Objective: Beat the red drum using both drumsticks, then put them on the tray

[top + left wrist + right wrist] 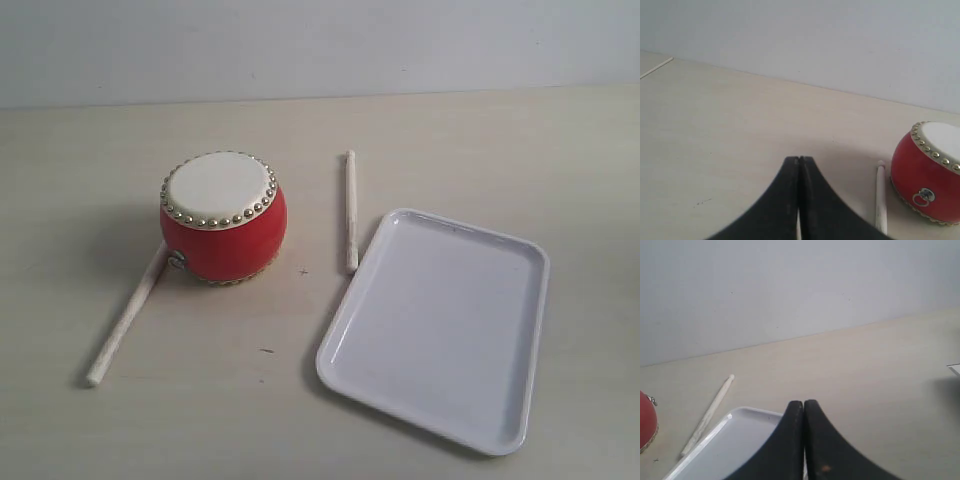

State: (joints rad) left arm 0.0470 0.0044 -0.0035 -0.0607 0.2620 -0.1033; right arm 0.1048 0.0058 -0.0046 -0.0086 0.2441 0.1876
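Observation:
The red drum (pixel 223 219) stands upright at the table's middle left, its cream head ringed with brass studs. One drumstick (pixel 128 316) lies slanted against the drum's left base. The other drumstick (pixel 351 210) lies between the drum and the white tray (pixel 440 325), its near end by the tray's left edge. No arm shows in the exterior view. My left gripper (pixel 799 159) is shut and empty, left of a drumstick (pixel 881 200) and the drum (pixel 927 175). My right gripper (pixel 803 402) is shut and empty in front of the tray, with the drumstick (pixel 707 415) off to its side.
A pale wall runs along the table's far edge. A thin pale strip (pixel 656 67) lies far off in the left wrist view, and a white edge (pixel 955 369) shows at the border of the right wrist view.

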